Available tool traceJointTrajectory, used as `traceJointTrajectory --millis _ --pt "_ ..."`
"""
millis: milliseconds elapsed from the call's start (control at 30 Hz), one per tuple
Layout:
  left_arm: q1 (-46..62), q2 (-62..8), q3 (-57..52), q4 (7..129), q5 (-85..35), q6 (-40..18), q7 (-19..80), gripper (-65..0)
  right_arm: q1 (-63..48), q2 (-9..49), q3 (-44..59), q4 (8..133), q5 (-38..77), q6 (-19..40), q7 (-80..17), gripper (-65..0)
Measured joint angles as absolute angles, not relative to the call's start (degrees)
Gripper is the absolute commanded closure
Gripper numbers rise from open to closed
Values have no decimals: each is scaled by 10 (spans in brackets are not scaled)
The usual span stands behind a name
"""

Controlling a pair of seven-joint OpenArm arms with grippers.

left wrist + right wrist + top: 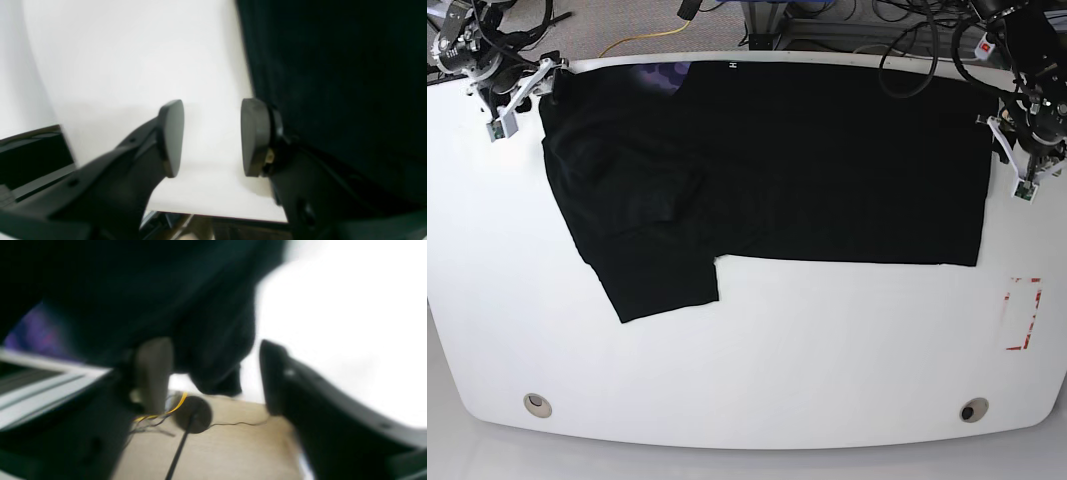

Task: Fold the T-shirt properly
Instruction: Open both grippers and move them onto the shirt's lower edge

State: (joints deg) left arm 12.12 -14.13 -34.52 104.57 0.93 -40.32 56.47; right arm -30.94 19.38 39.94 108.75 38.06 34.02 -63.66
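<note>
I read this as the release after a lengthwise fold: my right gripper (515,98), jaws spread, sits at the tabletop's (747,380) far left corner, the T-shirt (777,170) lies doubled along the far edge, and my left gripper (1019,160), jaws spread, is empty at the right edge. Next I need a fresh grip for a crosswise fold.

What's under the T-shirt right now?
The T-shirt lies on the white table. A purple patch of its print peeks out near the collar; anything else underneath is covered.

The setting is a robotics lab workstation. A white rounded table (747,380) carries red tape markings (1024,315). Bundled cables (907,40) and metal framing (772,20) stand behind it, beyond both arms' fingers.
</note>
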Motion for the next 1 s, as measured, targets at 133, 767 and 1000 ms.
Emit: traceJointTrajectory --millis 133,767,1000 --pt "98 -143 -345 1046 10 -403 568 -258 -267 192 413 1085 381 345 -667 -482" --pt "64 -101 -309 1050 12 -402 596 -258 71 203 252 877 243 347 -649 -480" --pt "65 -83 -313 1051 15 -401 597 -258 180 217 204 703 194 346 -584 -480"
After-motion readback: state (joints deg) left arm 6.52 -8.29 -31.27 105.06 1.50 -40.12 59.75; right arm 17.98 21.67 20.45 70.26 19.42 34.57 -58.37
